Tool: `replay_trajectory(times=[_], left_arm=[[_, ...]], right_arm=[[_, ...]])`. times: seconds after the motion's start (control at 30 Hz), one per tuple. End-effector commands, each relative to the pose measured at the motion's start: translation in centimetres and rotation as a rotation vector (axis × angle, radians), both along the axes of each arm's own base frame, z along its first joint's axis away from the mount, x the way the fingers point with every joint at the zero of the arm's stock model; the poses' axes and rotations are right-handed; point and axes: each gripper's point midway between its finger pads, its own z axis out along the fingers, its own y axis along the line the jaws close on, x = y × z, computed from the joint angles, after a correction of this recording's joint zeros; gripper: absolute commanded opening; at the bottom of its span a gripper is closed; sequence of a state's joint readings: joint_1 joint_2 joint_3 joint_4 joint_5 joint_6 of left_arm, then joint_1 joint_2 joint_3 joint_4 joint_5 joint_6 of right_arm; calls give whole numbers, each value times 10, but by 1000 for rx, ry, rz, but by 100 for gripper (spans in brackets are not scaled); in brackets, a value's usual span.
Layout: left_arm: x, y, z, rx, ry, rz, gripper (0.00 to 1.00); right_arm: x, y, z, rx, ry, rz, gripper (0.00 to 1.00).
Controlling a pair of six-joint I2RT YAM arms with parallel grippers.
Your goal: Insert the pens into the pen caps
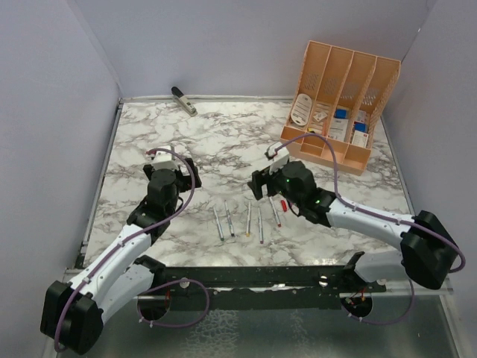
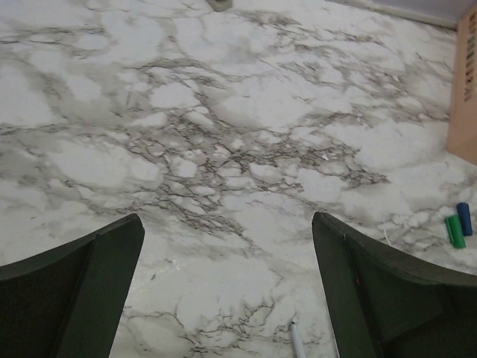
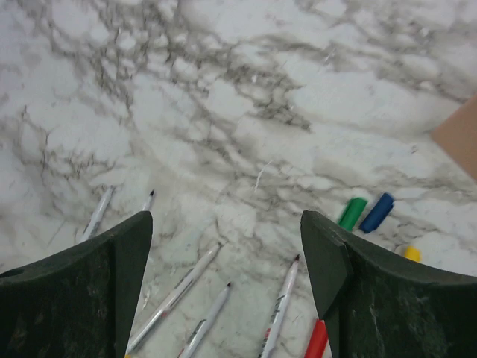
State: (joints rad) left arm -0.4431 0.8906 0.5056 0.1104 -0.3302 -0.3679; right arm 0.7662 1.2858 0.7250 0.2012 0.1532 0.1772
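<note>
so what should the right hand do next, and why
Probably lower the right hand onto a thin silver-grey stick pen below it and close: the hand hovers open, holding nothing, and the stubby green plastic cap and blue plastic cap lie loose nearby.

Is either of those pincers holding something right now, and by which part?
No, nothing is held. The left pincer stands open over the table; the right pincer hangs open above the pens, gripping none.

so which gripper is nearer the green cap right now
Right. The right gripper has the green cap lying just off to the right of its open jaws. The left gripper is further away, with the cap out at the far right of its view.
</note>
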Motion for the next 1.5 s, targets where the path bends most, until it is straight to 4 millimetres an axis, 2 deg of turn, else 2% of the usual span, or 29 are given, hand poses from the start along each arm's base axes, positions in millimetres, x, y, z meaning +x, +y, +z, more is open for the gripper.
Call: replay_trajectory(times=[0.0,0.13,0.33,0.47,0.67,0.83,1.0,1.47], left_arm=[[-15,55,5,-5,-20,298,98],[-22,66,1,3,-1,355,97],[-30,83,-16,10,52,476,97],[-37,93,-20,-12,55,545,99],[-50,112,-13,-59,-12,644,99],[-53,114,-9,-85,-42,646,99],[-53,113,-13,-77,-31,641,99],[-48,108,-14,-88,-31,617,99]], right_arm=[[-24,21,-40,-89,77,2,79],[-43,49,-63,-174,110,61,76],[-88,99,-94,-335,111,161,76],[-104,119,-105,-340,133,198,75],[-113,138,-100,-283,143,265,70],[-116,153,-109,-303,149,302,60],[-117,165,-114,-297,156,332,56],[-118,168,-144,-345,206,319,49]])
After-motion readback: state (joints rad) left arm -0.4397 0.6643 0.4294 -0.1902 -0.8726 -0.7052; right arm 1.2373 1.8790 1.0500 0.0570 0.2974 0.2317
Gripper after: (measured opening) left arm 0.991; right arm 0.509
